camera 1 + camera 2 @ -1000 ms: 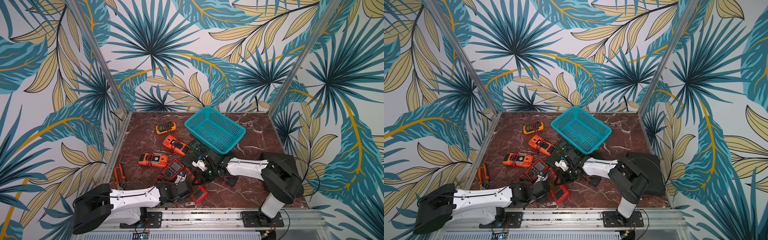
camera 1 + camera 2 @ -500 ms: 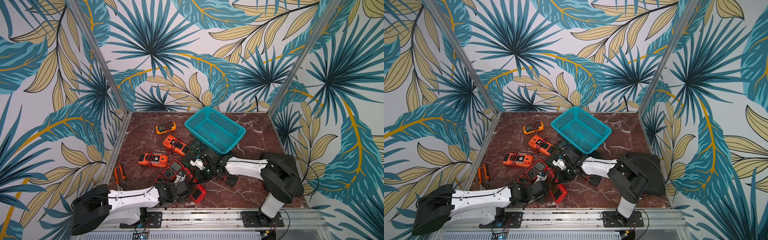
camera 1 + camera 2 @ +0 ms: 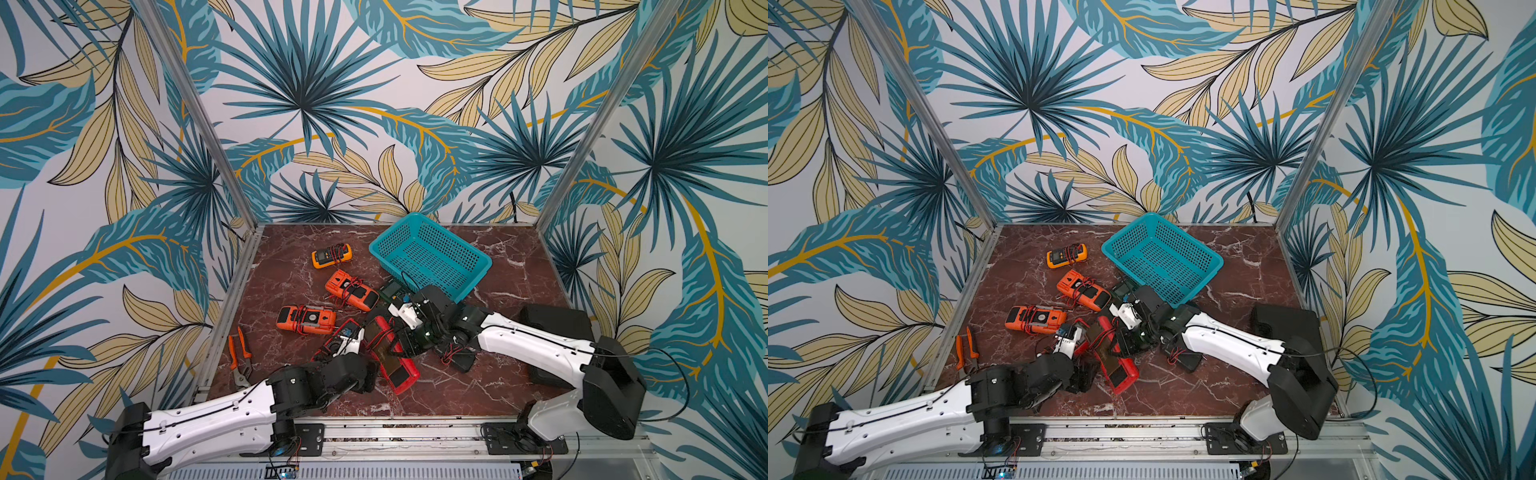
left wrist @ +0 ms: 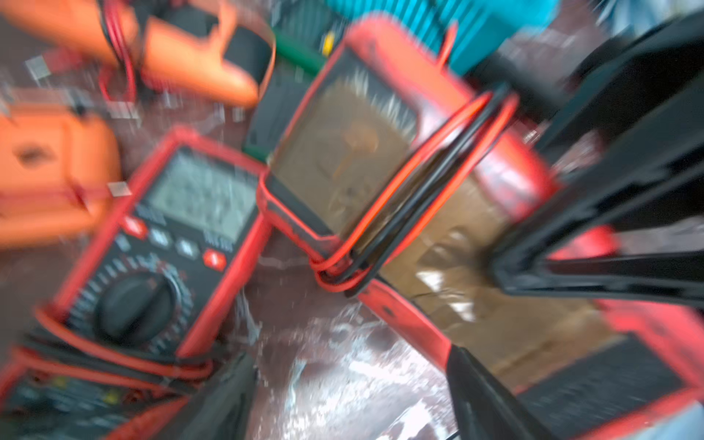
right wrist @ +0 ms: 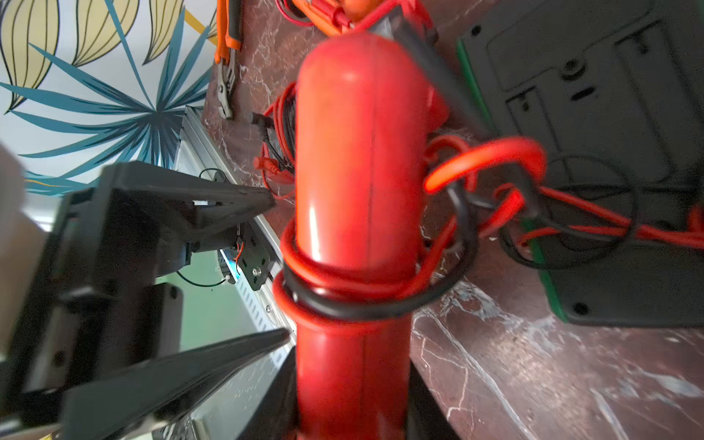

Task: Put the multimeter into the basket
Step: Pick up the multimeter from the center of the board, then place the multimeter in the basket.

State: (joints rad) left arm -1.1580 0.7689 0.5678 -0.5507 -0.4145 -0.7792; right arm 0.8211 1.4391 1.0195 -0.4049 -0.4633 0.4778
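A red multimeter (image 3: 395, 359) wrapped in red and black leads lies tilted near the front middle of the marble floor. My right gripper (image 5: 354, 400) is shut on its long side, one jaw on each side of the red case (image 5: 354, 152). My left gripper (image 4: 350, 400) stands open beside the same meter (image 4: 343, 152), with bare floor between its fingers; in a top view it (image 3: 370, 374) sits at the meter's left edge. The teal basket (image 3: 432, 257) stands behind the right wrist, holding nothing, and shows in both top views (image 3: 1163, 253).
Other meters lie left of the basket: a yellow one (image 3: 331, 254), two orange ones (image 3: 351, 289) (image 3: 306, 319), a red-and-black one (image 4: 164, 247) and a dark green-edged one (image 5: 609, 152). Orange pliers (image 3: 239, 353) lie at the left rail. A black box (image 3: 557, 324) stands at the right.
My left gripper has opened and let go of the red multimeter. My right gripper has closed on it and drawn it slightly toward the back.
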